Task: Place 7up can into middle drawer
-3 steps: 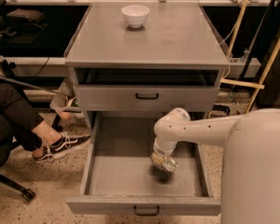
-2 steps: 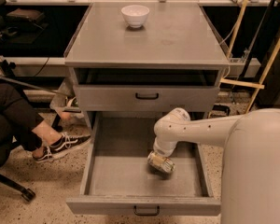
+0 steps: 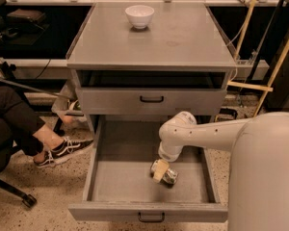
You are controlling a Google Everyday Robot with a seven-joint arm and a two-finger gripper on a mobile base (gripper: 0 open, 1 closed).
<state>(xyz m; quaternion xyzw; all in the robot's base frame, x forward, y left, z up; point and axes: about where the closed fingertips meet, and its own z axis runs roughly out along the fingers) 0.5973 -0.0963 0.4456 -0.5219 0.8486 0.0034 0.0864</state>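
In the open middle drawer, the 7up can lay on its side, long axis roughly left to right, right under my claw and touching it. I could not tell whether the claw clamped it.

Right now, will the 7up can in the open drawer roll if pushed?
Probably: the 7up can seems to lie on its side on the floor of the middle drawer, so a nudge could roll it. Small and silver, it is likely thin metal: light, easily dented. The gripper sits right at it and may steady it.
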